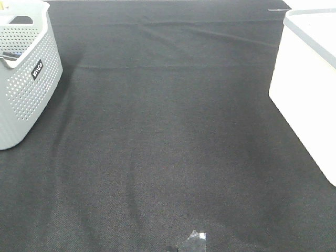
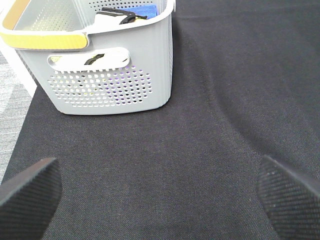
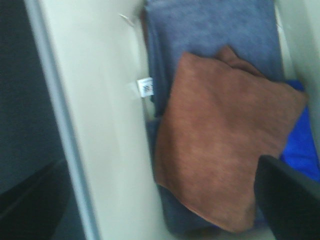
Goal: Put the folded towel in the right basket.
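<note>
A brown folded towel (image 3: pixel 225 145) lies inside the white right basket (image 3: pixel 100 125), on top of a grey-blue towel (image 3: pixel 210 30) and next to a bright blue one (image 3: pixel 300 155). My right gripper (image 3: pixel 160 200) hangs over the basket, open and empty, with one dark finger (image 3: pixel 290 200) beside the brown towel and the other outside the basket wall. The white basket also shows at the right edge of the exterior view (image 1: pixel 310 79). My left gripper (image 2: pixel 160 190) is open and empty, low over the black cloth. Neither arm shows in the exterior view.
A grey perforated basket (image 1: pixel 23 79) stands at the far left, holding dark and blue items (image 2: pixel 135 12). The black cloth (image 1: pixel 168 131) covers the table. A small shiny scrap (image 1: pixel 195 241) lies at the front edge.
</note>
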